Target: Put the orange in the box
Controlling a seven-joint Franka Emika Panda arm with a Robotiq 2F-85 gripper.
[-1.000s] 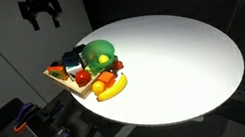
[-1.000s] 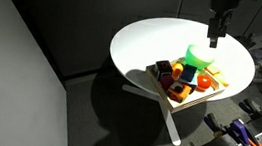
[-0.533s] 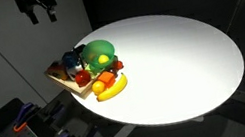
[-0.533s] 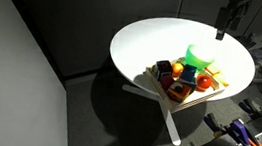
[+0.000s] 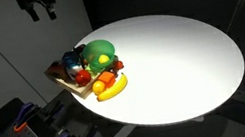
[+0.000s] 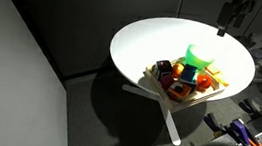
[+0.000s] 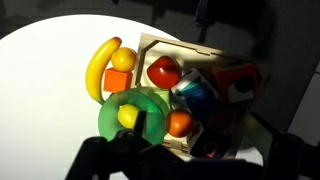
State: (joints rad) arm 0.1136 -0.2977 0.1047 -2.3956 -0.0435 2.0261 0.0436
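one orange (image 7: 178,124), one box (image 7: 170,42), one banana (image 7: 98,68)

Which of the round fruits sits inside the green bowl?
The yellow one, inside the green bowl; the red fruit and the orange lie outside it.

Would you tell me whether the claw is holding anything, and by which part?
Nothing; the claw hangs empty high above the box, where the orange lies.
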